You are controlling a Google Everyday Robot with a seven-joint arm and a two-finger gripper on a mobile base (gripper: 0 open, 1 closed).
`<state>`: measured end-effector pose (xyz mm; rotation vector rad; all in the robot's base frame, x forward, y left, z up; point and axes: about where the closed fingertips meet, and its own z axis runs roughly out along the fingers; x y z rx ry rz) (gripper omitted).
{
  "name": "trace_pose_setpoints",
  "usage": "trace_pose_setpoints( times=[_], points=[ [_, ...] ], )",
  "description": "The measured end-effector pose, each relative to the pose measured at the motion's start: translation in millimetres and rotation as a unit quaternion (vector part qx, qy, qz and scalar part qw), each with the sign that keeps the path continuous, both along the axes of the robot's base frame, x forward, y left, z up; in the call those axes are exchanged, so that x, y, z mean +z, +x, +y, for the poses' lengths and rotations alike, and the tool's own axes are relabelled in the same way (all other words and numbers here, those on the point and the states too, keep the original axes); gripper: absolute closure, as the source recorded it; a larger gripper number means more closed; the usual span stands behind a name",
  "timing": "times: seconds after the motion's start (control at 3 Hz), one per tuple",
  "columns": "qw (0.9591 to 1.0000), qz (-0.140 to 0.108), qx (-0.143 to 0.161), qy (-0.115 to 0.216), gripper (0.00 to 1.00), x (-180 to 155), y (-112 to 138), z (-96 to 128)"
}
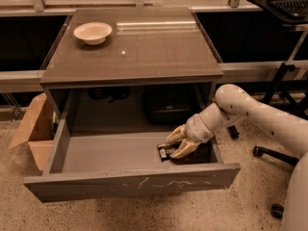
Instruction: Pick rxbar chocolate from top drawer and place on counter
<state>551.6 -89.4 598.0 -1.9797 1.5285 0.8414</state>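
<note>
The top drawer [130, 183] is pulled out below the counter [144, 47]. The rxbar chocolate [165, 152], a small black bar with white markings, lies flat on the drawer floor at the right. My gripper [172, 147] is down inside the drawer at the bar's right end. It is closing, with one tan finger [176, 134] behind the bar and the other finger [184, 150] in front of it. The arm's wrist hides the right part of the bar.
A white bowl [93, 32] sits at the counter's back left. A large black bag [168, 105] stands in the back of the drawer. A tan cardboard box [33, 131] is on the floor at the left. Office chair legs [269, 153] are at the right.
</note>
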Motion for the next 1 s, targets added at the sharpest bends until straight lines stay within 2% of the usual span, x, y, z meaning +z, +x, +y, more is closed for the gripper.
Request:
trace_pose_setpoints(
  times=[0.33, 0.67, 1.0],
  points=[
    [1.0, 0.0, 0.0, 0.0, 1.0, 0.8, 0.0, 0.2],
    [1.0, 0.002, 0.002, 0.005, 1.0, 0.0, -0.5, 1.6],
    [0.9996, -0.012, 0.001, 0.024, 1.0, 10.4, 1.4, 0.3]
  ],
)
